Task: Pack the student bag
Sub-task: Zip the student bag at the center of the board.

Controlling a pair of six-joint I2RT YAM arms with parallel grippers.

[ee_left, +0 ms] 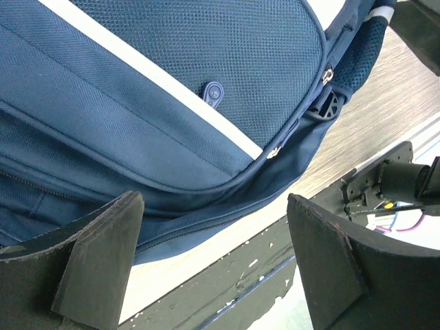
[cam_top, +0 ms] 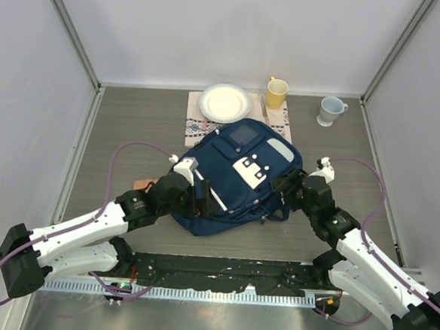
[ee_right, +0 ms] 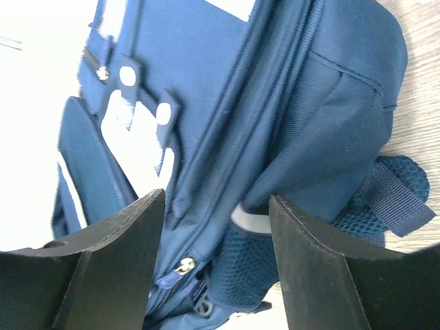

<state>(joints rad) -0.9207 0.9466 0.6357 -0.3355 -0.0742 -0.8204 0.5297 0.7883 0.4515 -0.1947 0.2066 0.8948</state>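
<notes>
**Both end effectors open beside a soft bag**

Your left end effector (ee_left: 213, 258) had its two dark fingers spread wide with nothing between them. It hung just over the near left flank of the large navy blue fabric student bag with thin white stripes (cam_top: 237, 183). Your right end effector (ee_right: 214, 265) also stood apart and unclamped, facing the bag's right side by the blue mesh side pocket (ee_right: 385, 199).

The bag lay flat on the grey wood-grain table (cam_top: 132, 121), front pockets up, between the two arms. Its zips looked shut from these views.

You should have judged it bulky but limp. The woven cloth would sag and fold instead of lifting as one piece, and a smooth panel would likely slip between the pads. Better holds were the thick piped seams, the webbing by the mesh pocket, or the small navy zip pull (ee_left: 212, 91) for opening, though that tab was a fine target.

Beyond the bag sat a round white plate (cam_top: 225, 103) on a patterned cloth mat (cam_top: 195, 125), a yellow mug (cam_top: 276, 93) and a pale mug (cam_top: 331, 110).
</notes>
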